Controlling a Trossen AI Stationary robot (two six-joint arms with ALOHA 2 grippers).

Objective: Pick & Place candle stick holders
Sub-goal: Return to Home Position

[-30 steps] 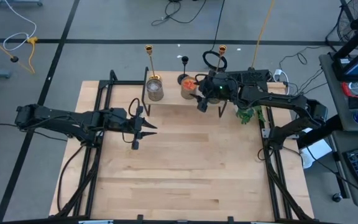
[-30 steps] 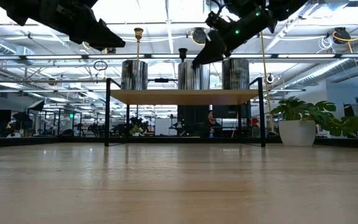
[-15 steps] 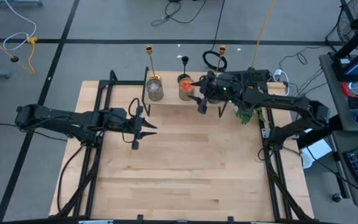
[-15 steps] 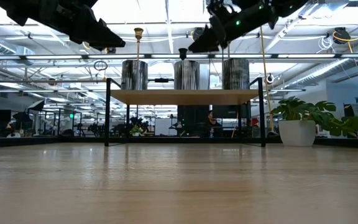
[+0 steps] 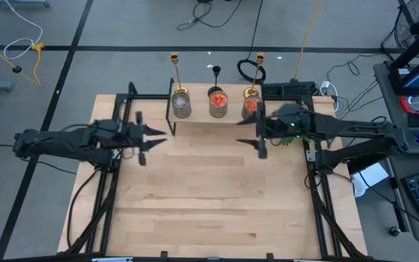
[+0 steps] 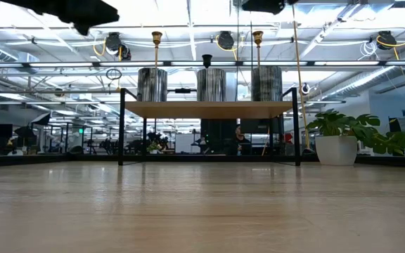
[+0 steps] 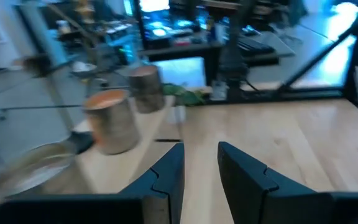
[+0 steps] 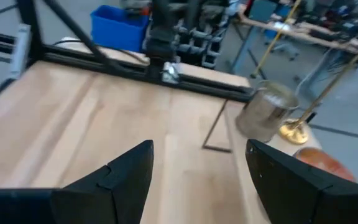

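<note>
Pale wooden boards make the desk (image 5: 209, 196), and at its far edge stands a low shelf (image 6: 206, 109) on black legs. Fingers (image 7: 166, 174) of the left gripper (image 5: 155, 135) are a little apart, with a narrow gap between them, and they pinch nothing. This gripper hangs above the desk, just off the left front corner of the shelf and higher than the shelf top. Fingers (image 8: 120, 174) of the right gripper (image 5: 247, 138) are spread wide and are also empty. It hangs in front of the right end of the shelf, again higher than the shelf top.

On the shelf stand three metal cups in one row: the grey cup (image 5: 182, 106) at the left end, the middle orange cup (image 5: 218, 102) in the centre, and the second orange cup (image 5: 251, 104) at the right end. Behind the grey cup rises a gold candlestick (image 5: 174, 69), behind the second orange cup the other gold candlestick (image 5: 260, 69), and behind the middle one the shorter black candlestick (image 5: 215, 73). A leafy plant (image 6: 332, 123) in a white pot stands to the right of the shelf.
</note>
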